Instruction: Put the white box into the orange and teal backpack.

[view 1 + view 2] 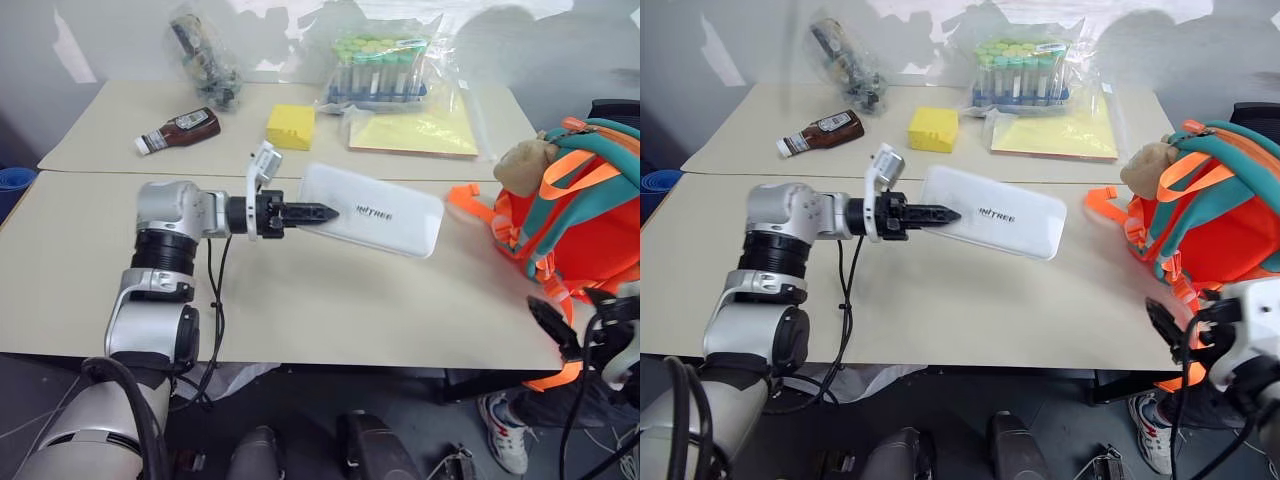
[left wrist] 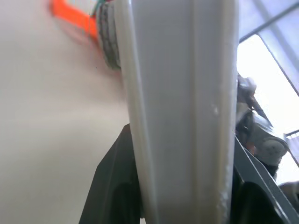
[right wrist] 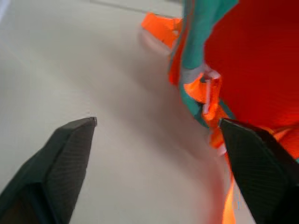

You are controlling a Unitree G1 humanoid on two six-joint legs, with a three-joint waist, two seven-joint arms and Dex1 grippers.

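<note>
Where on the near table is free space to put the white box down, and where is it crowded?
The near table is bare along its front edge, between the left arm and the backpack; the white box is held above that table in the left gripper. The far table is crowded: ketchup bottle, yellow block, bag of tubes, yellow sheet.

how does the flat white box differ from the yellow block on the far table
The flat white rectangular box is long, thin and white with dark lettering; the yellow block is short, chunky and plain. The white box is clamped at one end by the left gripper and appears lifted off the table; the yellow block rests untouched on the far table. The box sits nearer the orange and teal backpack. Both have squared, boxy shapes.
</note>
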